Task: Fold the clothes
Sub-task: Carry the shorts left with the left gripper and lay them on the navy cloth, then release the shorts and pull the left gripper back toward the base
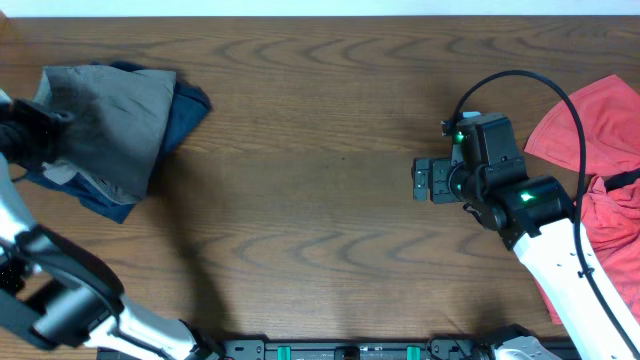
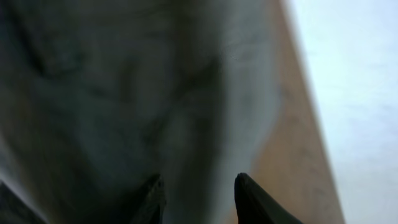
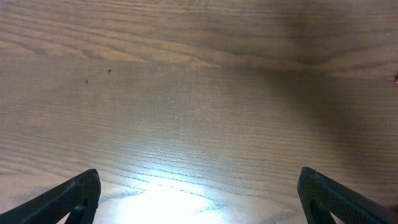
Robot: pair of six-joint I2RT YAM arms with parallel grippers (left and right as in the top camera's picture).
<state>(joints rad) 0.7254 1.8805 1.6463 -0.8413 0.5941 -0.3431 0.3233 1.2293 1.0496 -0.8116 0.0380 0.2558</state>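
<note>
Settle the grey garment flat on the blue garment at the surface's far left corner using the left tool (grip cannot be told); the right tool stands wide, empty, near the red garment.

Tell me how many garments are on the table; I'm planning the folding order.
3: a gray garment at far left, a blue garment under it, a red garment at the right edge. More may be hidden.
</note>
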